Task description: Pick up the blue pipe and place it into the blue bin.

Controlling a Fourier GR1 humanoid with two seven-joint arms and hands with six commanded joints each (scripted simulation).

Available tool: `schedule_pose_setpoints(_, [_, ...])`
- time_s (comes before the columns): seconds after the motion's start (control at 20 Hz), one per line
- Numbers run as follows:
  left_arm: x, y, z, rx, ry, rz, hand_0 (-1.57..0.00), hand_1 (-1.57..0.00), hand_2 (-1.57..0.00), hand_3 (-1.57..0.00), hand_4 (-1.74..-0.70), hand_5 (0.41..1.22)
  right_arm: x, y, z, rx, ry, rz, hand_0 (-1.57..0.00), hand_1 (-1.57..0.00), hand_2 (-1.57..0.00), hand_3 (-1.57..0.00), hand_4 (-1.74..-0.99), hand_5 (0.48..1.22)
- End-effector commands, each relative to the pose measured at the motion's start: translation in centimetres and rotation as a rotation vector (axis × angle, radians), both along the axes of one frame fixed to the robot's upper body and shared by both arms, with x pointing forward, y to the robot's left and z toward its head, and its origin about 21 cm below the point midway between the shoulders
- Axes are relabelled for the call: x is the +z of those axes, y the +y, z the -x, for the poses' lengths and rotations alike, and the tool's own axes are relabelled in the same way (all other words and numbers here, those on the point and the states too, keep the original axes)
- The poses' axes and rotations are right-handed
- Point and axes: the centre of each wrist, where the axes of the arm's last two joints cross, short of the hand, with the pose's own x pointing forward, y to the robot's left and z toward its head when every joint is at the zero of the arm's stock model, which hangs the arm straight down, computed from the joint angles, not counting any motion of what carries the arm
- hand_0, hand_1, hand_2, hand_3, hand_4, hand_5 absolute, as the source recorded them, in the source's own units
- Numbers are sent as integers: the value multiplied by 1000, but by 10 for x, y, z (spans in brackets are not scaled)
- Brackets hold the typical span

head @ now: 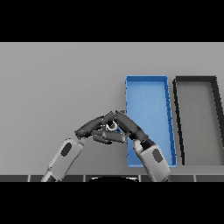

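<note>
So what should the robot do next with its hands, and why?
Probably lift a little and carry toward the blue bin. Both the left hand and the right hand meet just left of the bin, fingers curled around something small, likely the pipe, mostly hidden. The bin shows nothing inside yet, and the black bin lies farther right.

Grey surface (57, 78) carrying two long open bins side by side — blue bin (148, 78) at left. Black bin (194, 79) lies just right of it.
</note>
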Motion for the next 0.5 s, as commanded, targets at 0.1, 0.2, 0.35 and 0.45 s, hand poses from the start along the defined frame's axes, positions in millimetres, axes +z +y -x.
schedule_pose_setpoints(0.1, [-3,1,1,13,26,-2,-20,-19,-17,-18,-897,569,0,2,-2,-4,15,-9,-1570,-1570,-1570,-1570,-1488,1220])
schedule_pose_setpoints(0.2, [-4,1,4,24,33,-13,-12,-12,-10,-11,-896,555,6,-2,0,-13,38,-38,-1571,-1571,-1571,-1571,-1490,1221])
schedule_pose_setpoints(0.35, [-9,6,4,33,64,-29,-6,-5,-5,-5,-911,534,25,-5,2,13,88,-102,-1571,-1571,-1571,-1571,-1581,1221])
schedule_pose_setpoints(0.45, [-8,2,7,27,69,-28,-3,-3,-3,-3,-915,514,38,-14,0,9,122,-140,-1571,-1571,-1571,-1571,-1639,1221])
